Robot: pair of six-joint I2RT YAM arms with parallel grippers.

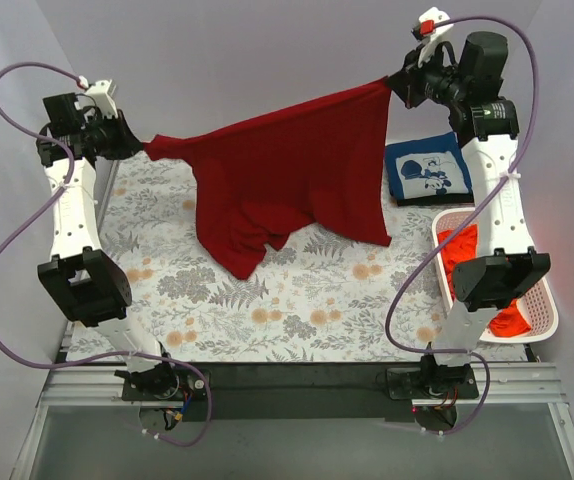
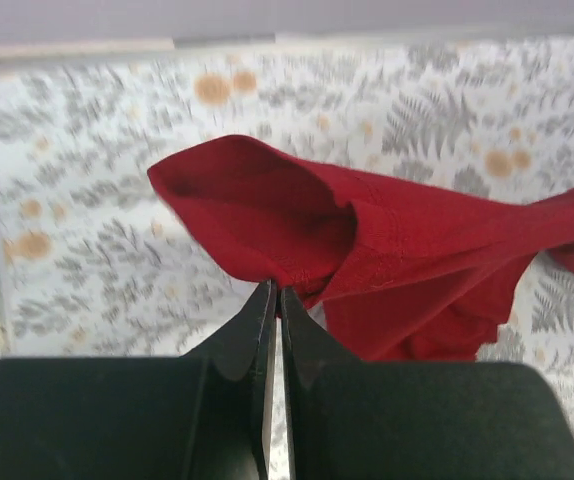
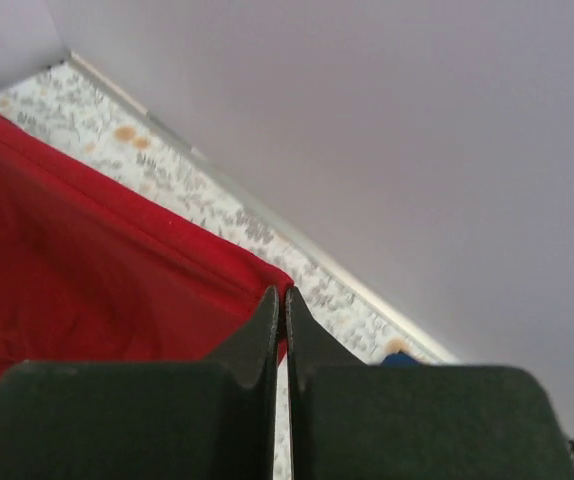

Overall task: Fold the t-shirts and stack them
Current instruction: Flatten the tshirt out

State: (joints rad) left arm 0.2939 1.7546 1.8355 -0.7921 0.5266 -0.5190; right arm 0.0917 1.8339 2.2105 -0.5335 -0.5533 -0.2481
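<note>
A dark red t-shirt (image 1: 287, 175) hangs stretched in the air between both grippers above the floral table cloth (image 1: 267, 300). My left gripper (image 1: 143, 147) is shut on its left end, seen in the left wrist view as a bunched red fold (image 2: 367, 250) at the fingertips (image 2: 275, 292). My right gripper (image 1: 395, 84) is shut on the upper right corner of the red cloth (image 3: 87, 260), pinched at the tips (image 3: 279, 292). The shirt's lower part sags toward the table. A folded navy t-shirt (image 1: 429, 170) with white print lies at the back right. An orange-red t-shirt (image 1: 467, 255) lies in the basket.
A white perforated basket (image 1: 547, 300) stands at the right edge of the table, partly under the right arm. Pale walls close the back and sides. The black mounting rail (image 1: 297, 378) with both arm bases runs along the near edge.
</note>
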